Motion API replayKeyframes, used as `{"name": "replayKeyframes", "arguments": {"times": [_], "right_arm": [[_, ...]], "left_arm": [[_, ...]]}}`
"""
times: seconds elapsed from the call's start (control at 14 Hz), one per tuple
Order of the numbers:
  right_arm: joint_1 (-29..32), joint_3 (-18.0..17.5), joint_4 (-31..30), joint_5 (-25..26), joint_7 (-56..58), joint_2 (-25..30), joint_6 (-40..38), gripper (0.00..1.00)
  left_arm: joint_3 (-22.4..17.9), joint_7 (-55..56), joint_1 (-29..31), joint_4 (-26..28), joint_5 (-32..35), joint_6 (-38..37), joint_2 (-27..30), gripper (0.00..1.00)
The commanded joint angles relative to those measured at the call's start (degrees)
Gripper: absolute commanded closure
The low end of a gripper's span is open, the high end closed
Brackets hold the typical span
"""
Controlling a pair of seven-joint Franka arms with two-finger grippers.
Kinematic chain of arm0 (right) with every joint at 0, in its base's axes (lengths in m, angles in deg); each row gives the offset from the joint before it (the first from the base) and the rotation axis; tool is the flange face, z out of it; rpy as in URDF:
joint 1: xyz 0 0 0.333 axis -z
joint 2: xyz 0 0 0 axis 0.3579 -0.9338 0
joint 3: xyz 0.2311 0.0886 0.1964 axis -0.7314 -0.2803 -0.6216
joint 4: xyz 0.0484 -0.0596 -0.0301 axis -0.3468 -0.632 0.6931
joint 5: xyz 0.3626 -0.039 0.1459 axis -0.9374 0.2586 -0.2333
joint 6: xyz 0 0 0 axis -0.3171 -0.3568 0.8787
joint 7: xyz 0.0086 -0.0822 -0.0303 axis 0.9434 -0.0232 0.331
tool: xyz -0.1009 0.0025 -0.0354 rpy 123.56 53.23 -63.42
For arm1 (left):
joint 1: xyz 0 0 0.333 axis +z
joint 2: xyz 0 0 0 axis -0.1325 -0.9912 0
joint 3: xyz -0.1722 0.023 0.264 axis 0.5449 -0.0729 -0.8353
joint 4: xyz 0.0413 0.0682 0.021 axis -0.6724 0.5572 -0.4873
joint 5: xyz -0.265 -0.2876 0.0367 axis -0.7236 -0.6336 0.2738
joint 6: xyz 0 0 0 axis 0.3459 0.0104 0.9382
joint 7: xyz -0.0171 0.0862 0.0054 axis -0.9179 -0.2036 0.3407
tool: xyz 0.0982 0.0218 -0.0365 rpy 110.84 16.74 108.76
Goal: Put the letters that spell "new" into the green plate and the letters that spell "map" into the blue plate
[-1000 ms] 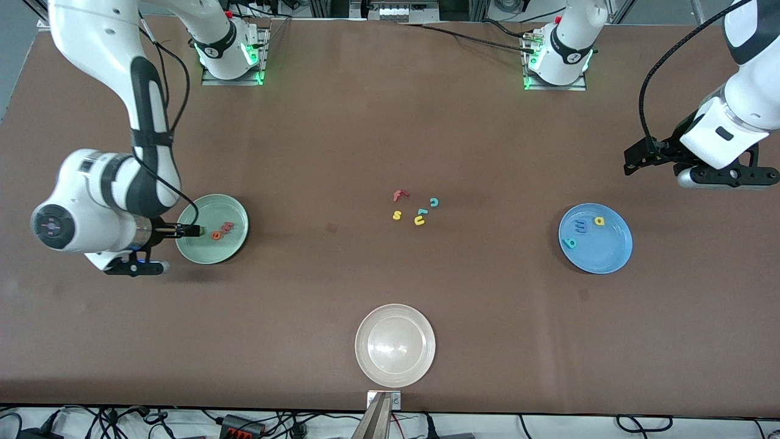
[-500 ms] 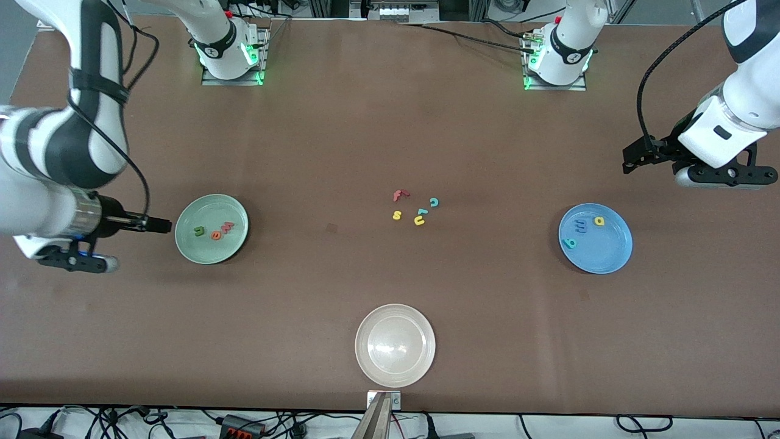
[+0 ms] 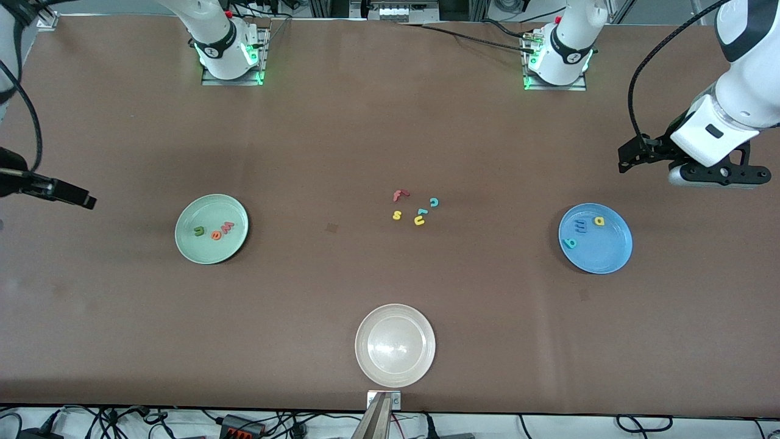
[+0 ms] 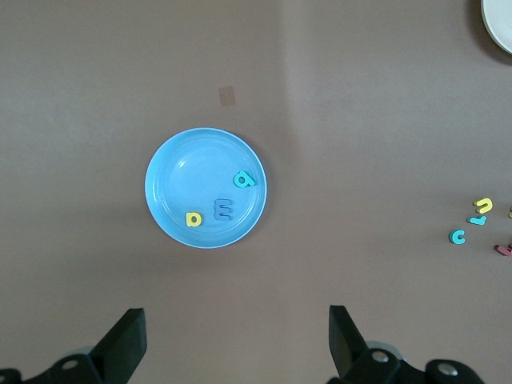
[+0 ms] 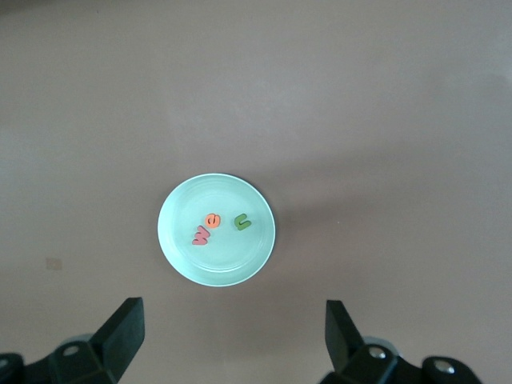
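Apparently sorting done: n, e, w in green plate [image 3: 210,253]; m, a, p in blue plate [image 3: 603,256]. My left hand [image 4: 232,348] and right hand [image 5: 232,344] gape empty, each above own plate; only the right lifts, both leave plates untouched.

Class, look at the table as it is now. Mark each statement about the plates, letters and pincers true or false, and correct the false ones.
1. The green plate holds n, e and w. True.
2. The blue plate is empty. False: it holds m, a and p.
3. The beige plate holds the yellow s. False: s lies on the table among the leftover letters.
4. The left pincer is open. True.
5. The right pincer grips the w. False: it is open, holding nothing.
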State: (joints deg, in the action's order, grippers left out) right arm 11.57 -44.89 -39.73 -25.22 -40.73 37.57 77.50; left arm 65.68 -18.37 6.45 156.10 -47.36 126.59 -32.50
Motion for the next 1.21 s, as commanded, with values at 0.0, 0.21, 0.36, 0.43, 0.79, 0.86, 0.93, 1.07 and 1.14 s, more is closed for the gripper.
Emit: {"name": "replayKeyframes", "arguments": {"times": [0.0, 0.21, 0.36, 0.43, 0.79, 0.86, 0.93, 1.07, 1.14], "right_arm": [[13.1, -12.6, -0.4, 1.2, -1.2, 2.0, 0.1, 0.00], [14.8, -12.9, -0.5, 2.7, -0.3, 4.2, -0.8, 0.00], [15.5, -13.9, -0.7, 4.8, 2.7, 5.4, -1.1, 0.00], [15.9, -14.7, -0.7, 5.1, 2.8, 5.4, -1.1, 0.00], [16.9, -16.1, -3.8, 7.8, 4.1, 6.9, -0.9, 0.00], [17.1, -16.7, -4.8, 7.8, 3.9, 7.7, -0.9, 0.00], [17.7, -17.2, -4.9, 7.9, 3.9, 8.0, -0.6, 0.00], [18.1, -17.4, -4.9, 7.7, 3.9, 8.1, -0.3, 0.00], [18.0, -17.4, -4.9, 7.6, 4.1, 8.1, -0.3, 0.00]], "left_arm": [[0.1, 0.0, -0.2, -0.9, 1.2, -1.1, 0.3, 0.00], [0.1, 0.0, -0.2, -0.9, 1.2, -1.2, 0.3, 0.00], [0.1, 0.0, -0.2, -0.9, 1.2, -1.3, 0.3, 0.00], [0.1, 0.0, -0.2, -0.9, 1.2, -1.3, 0.3, 0.00], [0.1, 0.0, -0.2, -0.9, 1.2, -1.4, 0.4, 0.00], [0.1, 0.0, -0.2, -0.9, 1.2, -1.4, 0.3, 0.00], [0.1, 0.0, -0.2, -0.9, 1.1, -1.4, 0.3, 0.00], [0.0, -0.1, -0.2, -0.9, 1.1, -1.8, 0.3, 0.00], [0.0, -0.1, -0.2, -0.9, 1.1, -1.8, 0.3, 0.00]]}}
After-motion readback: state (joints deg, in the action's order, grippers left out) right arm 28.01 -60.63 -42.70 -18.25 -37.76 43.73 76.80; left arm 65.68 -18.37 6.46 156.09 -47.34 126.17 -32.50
